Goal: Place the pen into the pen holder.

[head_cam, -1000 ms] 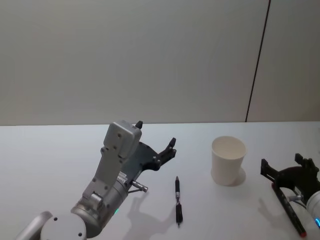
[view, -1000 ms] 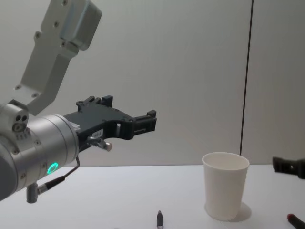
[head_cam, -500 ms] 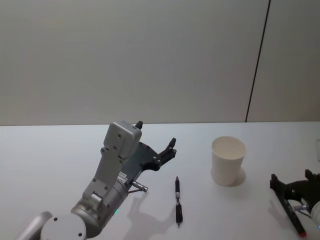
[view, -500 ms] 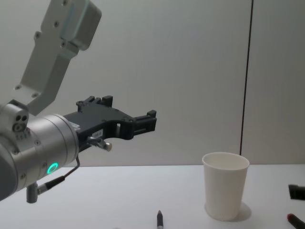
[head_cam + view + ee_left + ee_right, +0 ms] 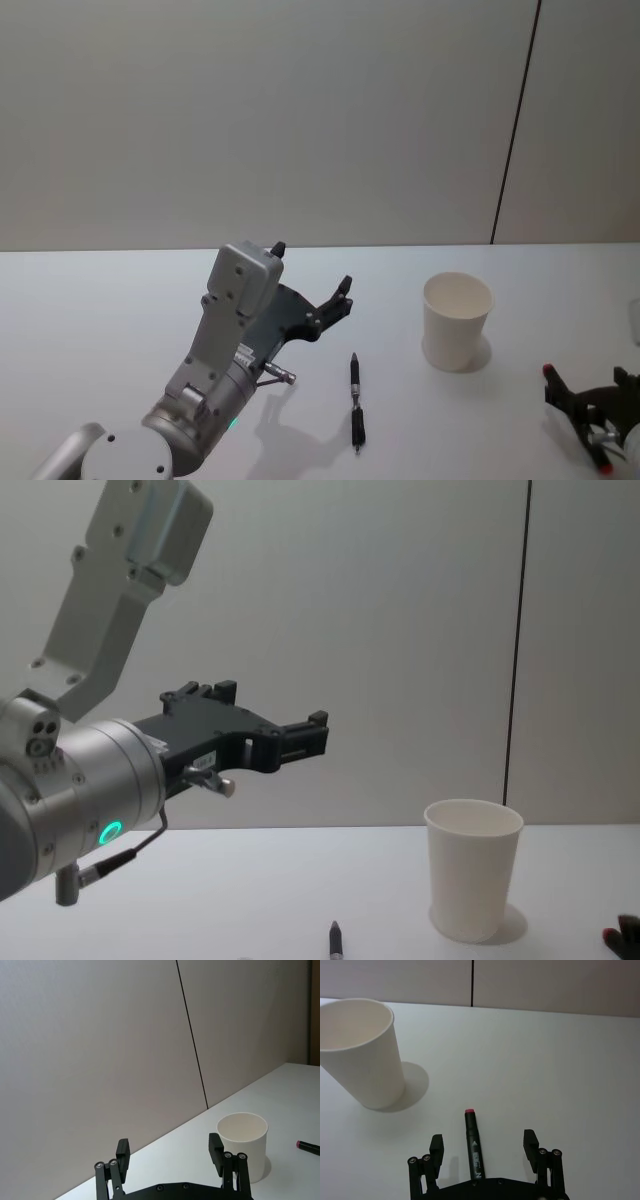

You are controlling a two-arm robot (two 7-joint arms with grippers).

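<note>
The pen holder, a white paper cup (image 5: pixel 457 320) (image 5: pixel 362 1052) (image 5: pixel 473 880) (image 5: pixel 243 1142), stands upright right of the table's middle. A black pen with a red cap (image 5: pixel 472 1142) (image 5: pixel 549 372) (image 5: pixel 307 1146) lies on the table to the cup's right. My right gripper (image 5: pixel 483 1146) (image 5: pixel 588 392) hangs open low over it, one finger on each side, not touching. Another black pen (image 5: pixel 355 400) (image 5: pixel 336 942) lies left of the cup. My left gripper (image 5: pixel 312 266) (image 5: pixel 169 1150) (image 5: pixel 272 706) is open and empty in the air, left of that pen.
The white table (image 5: pixel 120 320) runs back to a grey wall with a dark vertical seam (image 5: pixel 515 120). My left arm's grey forearm (image 5: pixel 225 340) rises over the near left of the table.
My right gripper has come down and back toward me, settling low over the red-capped pen. The left arm, the cup and both pens have not moved.
</note>
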